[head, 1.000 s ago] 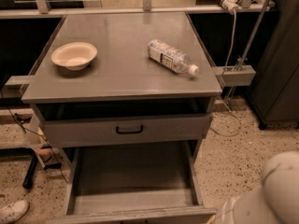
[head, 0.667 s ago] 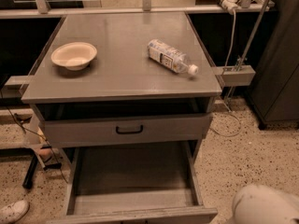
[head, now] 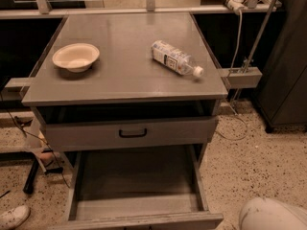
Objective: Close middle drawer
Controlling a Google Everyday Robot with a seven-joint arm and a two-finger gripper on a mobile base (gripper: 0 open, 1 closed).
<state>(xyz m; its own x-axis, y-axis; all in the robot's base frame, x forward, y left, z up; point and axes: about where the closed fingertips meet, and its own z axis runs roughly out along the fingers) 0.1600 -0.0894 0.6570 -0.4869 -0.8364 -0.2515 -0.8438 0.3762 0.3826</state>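
The middle drawer [head: 136,178] stands pulled far out. Our end effector lies out of view; we cannot tell its state.

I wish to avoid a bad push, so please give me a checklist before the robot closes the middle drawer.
1. Middle drawer pulled far out, ready to push: ok.
2. Nothing visible lying inside it: ok.
3. Its front panel fully in view: not ok, cut off at the bottom edge.
4. Gripper in view: not ok; only a white robot part shows at lower right.
5. Bottle and bowl lie on the cabinet top, away from the drawer: ok.
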